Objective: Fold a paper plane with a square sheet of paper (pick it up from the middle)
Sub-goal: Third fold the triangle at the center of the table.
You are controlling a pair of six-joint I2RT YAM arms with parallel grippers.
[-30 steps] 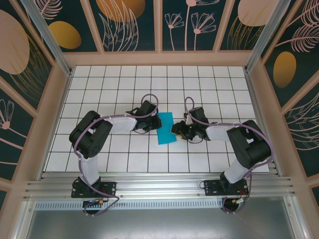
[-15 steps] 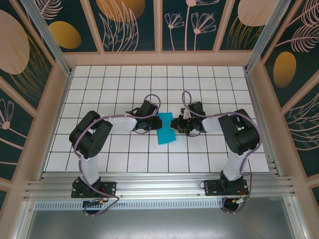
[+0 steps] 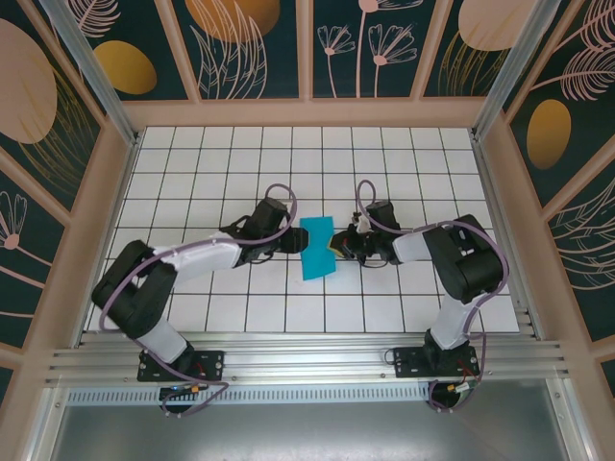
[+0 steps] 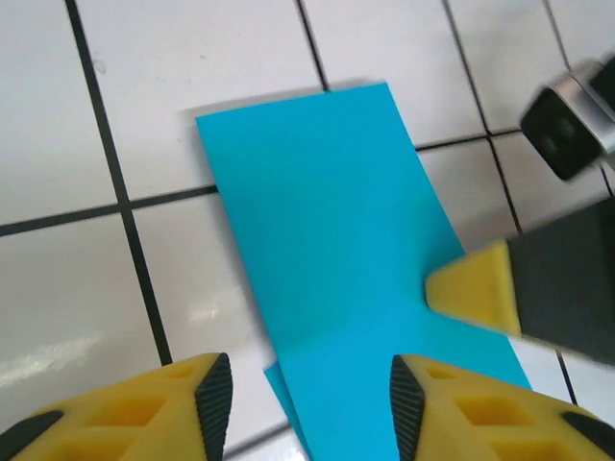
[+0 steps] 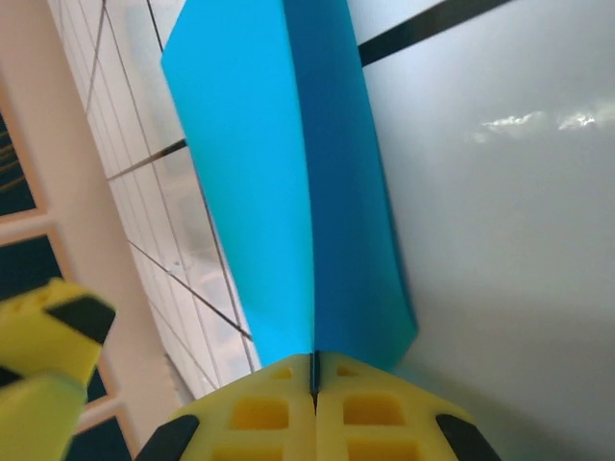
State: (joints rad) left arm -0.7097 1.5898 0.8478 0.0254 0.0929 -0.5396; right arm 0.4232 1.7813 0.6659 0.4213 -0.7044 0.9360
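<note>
The square sheet of paper [image 3: 316, 254] is teal and lies folded into a narrow rectangle on the white grid table, one flap slightly raised. My right gripper [image 3: 336, 248] is shut on its right edge. In the right wrist view the yellow fingertips [image 5: 288, 389] pinch the teal sheet [image 5: 279, 182] along its fold line. My left gripper [image 3: 296, 242] stands open at the sheet's left side. In the left wrist view its two jaws [image 4: 312, 403] straddle the near end of the paper [image 4: 327, 240] without touching it, and the right gripper's yellow finger [image 4: 476, 288] rests on the sheet's right edge.
The white tiled table [image 3: 192, 173] stretches around the paper on all sides. Wooden frame rails and patterned walls [image 3: 307, 110] enclose it. The arm bases [image 3: 183, 363] sit on the metal rail at the near edge.
The left gripper has opened and let go of the paper, and its arm has risen higher. The right gripper has shut on the sheet's right edge.
</note>
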